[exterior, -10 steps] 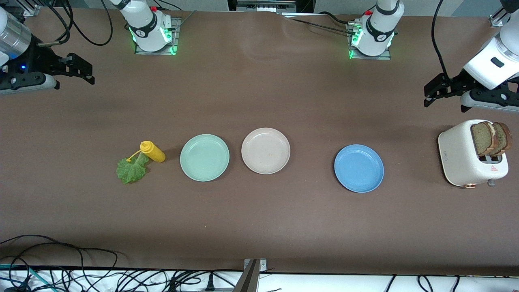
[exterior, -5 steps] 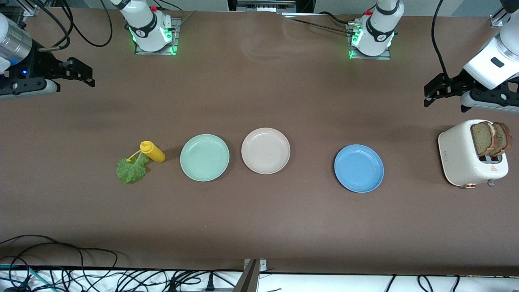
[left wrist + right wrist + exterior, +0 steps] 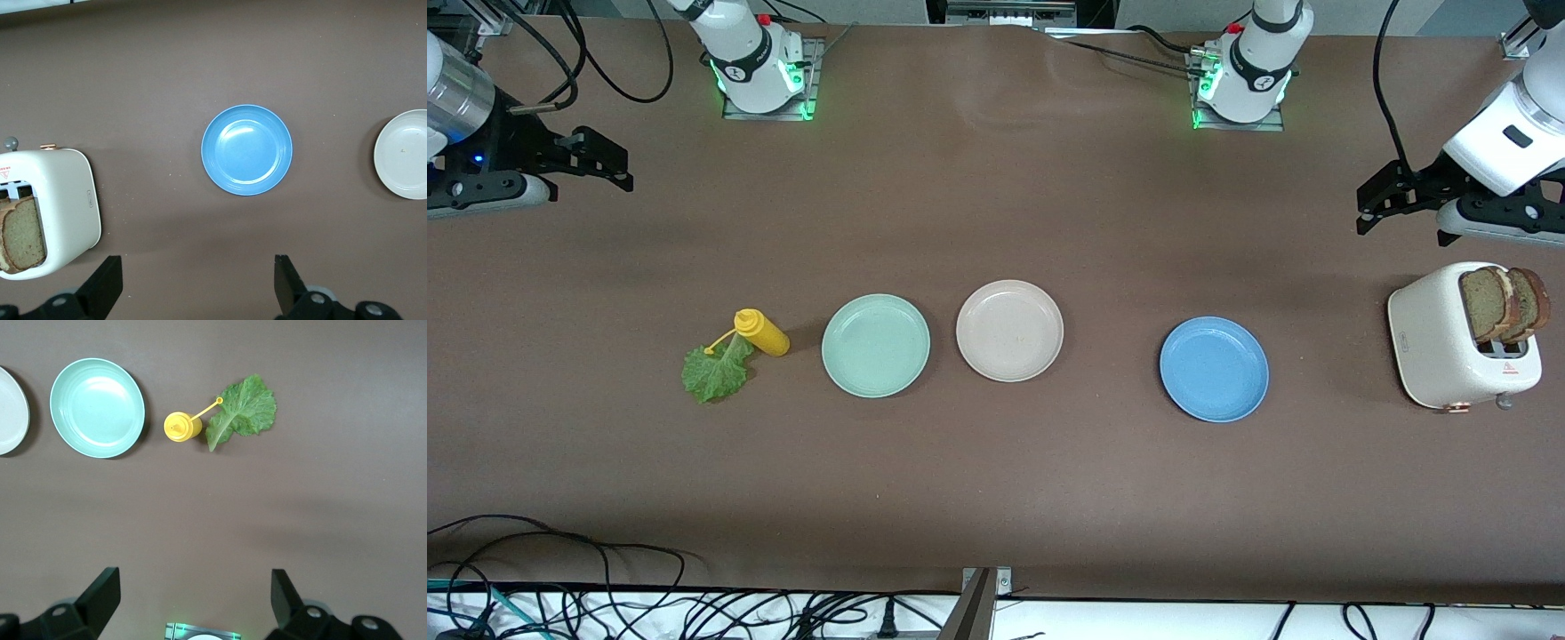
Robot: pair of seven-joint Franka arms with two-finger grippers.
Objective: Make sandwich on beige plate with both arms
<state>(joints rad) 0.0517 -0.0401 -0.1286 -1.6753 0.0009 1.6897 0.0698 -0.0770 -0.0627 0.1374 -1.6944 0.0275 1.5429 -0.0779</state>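
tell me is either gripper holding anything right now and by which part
Nothing is held. The left gripper hangs open over bare table by the toaster; the right gripper hangs open at its own end.

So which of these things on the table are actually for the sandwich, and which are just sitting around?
For the job:
- beige plate, nothing on it
- two bread slices, upright in the toaster
- lettuce leaf
- left gripper and right gripper, both open and holding nothing

Just lying about:
- mint green plate
- blue plate
- yellow squeeze bottle
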